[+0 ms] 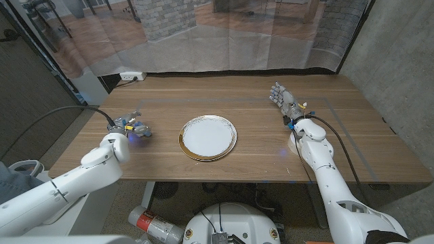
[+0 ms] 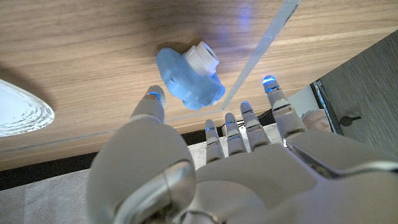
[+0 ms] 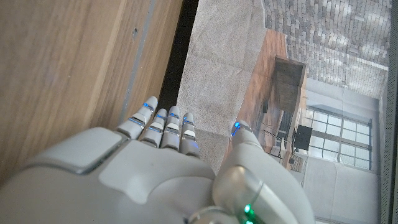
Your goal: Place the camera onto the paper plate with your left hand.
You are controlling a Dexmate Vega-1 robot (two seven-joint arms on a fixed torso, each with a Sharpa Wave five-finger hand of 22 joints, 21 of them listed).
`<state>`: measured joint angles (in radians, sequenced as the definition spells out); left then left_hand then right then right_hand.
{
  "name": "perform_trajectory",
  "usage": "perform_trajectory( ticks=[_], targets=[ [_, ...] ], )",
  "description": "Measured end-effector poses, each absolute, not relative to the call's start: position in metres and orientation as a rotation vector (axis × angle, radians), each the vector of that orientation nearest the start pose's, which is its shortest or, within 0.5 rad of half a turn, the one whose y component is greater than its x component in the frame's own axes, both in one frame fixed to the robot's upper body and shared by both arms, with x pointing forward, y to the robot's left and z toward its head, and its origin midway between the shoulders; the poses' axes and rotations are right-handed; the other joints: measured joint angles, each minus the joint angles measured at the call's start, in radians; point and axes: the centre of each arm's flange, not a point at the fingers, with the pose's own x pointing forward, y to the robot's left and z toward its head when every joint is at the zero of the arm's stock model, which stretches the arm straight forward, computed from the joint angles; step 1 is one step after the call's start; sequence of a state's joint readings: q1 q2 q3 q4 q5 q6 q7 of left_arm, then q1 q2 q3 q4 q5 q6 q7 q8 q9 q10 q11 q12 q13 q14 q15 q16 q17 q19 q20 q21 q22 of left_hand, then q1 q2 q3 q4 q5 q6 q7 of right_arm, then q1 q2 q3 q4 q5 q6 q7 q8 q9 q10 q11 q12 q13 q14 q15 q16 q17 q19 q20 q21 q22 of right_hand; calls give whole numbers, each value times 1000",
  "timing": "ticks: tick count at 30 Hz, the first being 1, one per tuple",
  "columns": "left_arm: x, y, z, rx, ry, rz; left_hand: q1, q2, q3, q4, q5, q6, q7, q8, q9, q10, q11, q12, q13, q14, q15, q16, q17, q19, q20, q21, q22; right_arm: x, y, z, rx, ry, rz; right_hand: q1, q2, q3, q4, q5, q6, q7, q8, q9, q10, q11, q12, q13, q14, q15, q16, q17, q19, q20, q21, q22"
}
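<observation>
Wooden table (image 1: 258,115) with paper plate (image 1: 208,137) and blue camera (image 2: 189,78).

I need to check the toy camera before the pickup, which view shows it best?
The left wrist view: the blue toy camera lies unobstructed on the table beyond the open left robot hand. In the head view it is small and partly hidden by that robot hand.

Camera (image 2: 189,78) light blue, white lens barrel. Paper plate (image 1: 207,137) white with a gold patterned rim, maybe speckled. Table (image 1: 251,102) brown wood grain. Left hand (image 2: 205,162) and right hand (image 3: 168,168) grey-silver, blue lights at fingertips; green light on right hand's wrist.
</observation>
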<state>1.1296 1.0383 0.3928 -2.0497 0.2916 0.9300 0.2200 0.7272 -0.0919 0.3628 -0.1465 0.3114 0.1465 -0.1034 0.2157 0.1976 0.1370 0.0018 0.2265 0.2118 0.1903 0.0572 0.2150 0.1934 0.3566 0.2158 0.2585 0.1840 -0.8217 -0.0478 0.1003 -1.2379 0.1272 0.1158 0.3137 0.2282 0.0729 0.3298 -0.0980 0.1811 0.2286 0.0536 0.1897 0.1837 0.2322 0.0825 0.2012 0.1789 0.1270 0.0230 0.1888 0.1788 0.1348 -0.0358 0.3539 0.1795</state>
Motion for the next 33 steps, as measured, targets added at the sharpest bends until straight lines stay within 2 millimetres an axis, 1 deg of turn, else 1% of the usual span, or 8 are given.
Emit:
perform_trajectory(
  ticks=[6, 10, 15, 18, 21, 27, 30, 33],
  targets=[
    [539, 386, -49, 1309, -34, 515, 9, 2, 8, -2, -5, 0, 0, 0, 0, 4, -4, 0, 0, 0, 0, 0, 0, 9, 1, 4, 0, 674, -265, -23, 45, -554, 213, 0, 0, 3, -3, 0, 0, 0, 0, 0, 0, 0, 0, 0, 0, 0, 0, 0, 0, 0, 0, 0],
    [541, 387, -50, 1319, -25, 522, 39, 13, 15, -9, -9, 4, -4, 0, 0, 7, -18, 0, 5, 10, -10, 0, 0, 30, 1, 7, 0, 674, -265, -24, 44, -553, 213, 0, 0, 3, -3, 0, 0, 0, 0, 0, 0, 0, 0, 0, 0, 0, 0, 0, 6, -6, 0, 0],
    [544, 387, -52, 1321, -16, 521, 72, 22, 29, -15, -23, 11, -11, 0, 0, 13, -24, 8, 8, 23, -23, 0, 0, 68, -2, 16, 0, 675, -265, -24, 43, -551, 213, 0, 0, 3, -3, 0, 0, 0, 0, 0, 0, 0, 0, 0, 0, 0, 0, 0, 6, -5, 0, 0],
    [547, 387, -52, 1319, -15, 519, 105, 31, 40, -15, -40, 25, -2, 0, 0, 20, -31, 8, 13, 39, -29, 7, 5, 116, -3, 30, 0, 675, -265, -24, 42, -550, 213, 0, 0, 3, -3, 0, 0, 0, 0, 0, 0, 0, 0, 0, 0, 0, 0, 0, 6, -5, 0, 0],
    [549, 385, -53, 1312, -20, 507, 144, 42, 57, -12, -68, 63, 3, 16, 5, 36, -47, 21, 19, 73, -40, 15, 9, 189, -5, 49, 0, 675, -266, -24, 42, -550, 213, 0, 0, 0, -6, 0, 0, 0, 0, 0, 0, 0, 0, 0, 0, 0, 0, 0, 5, -5, 0, 0],
    [552, 381, -55, 1296, -39, 484, 238, 91, 101, -12, -112, 165, 21, 43, 10, 122, -83, 54, 36, 151, -54, 39, 23, 336, -5, 74, -3, 675, -267, -24, 41, -550, 212, 0, 0, 0, -6, 0, 0, 0, 0, 0, 0, 0, 0, 0, 0, 0, 0, 0, 5, -5, -7, 0],
    [553, 382, -54, 1282, -43, 484, 265, 107, 109, -9, -112, 197, 23, 47, 10, 147, -97, 59, 42, 177, -66, 45, 30, 364, -5, 78, -7, 675, -267, -24, 41, -549, 212, 0, 0, 0, -6, 0, 0, 0, 0, 0, 6, -6, 0, 0, 0, 0, 0, 0, 5, -5, -7, 0],
    [554, 381, -55, 1269, -50, 481, 274, 116, 116, -5, -112, 213, 23, 55, 10, 160, -108, 67, 46, 186, -75, 52, 35, 369, -3, 78, -7, 675, -268, -24, 41, -551, 212, 0, 0, 0, -6, 0, 0, 0, 0, 0, 6, -6, 0, 0, 0, 0, 0, 0, 6, -5, -7, 0]
  ],
)
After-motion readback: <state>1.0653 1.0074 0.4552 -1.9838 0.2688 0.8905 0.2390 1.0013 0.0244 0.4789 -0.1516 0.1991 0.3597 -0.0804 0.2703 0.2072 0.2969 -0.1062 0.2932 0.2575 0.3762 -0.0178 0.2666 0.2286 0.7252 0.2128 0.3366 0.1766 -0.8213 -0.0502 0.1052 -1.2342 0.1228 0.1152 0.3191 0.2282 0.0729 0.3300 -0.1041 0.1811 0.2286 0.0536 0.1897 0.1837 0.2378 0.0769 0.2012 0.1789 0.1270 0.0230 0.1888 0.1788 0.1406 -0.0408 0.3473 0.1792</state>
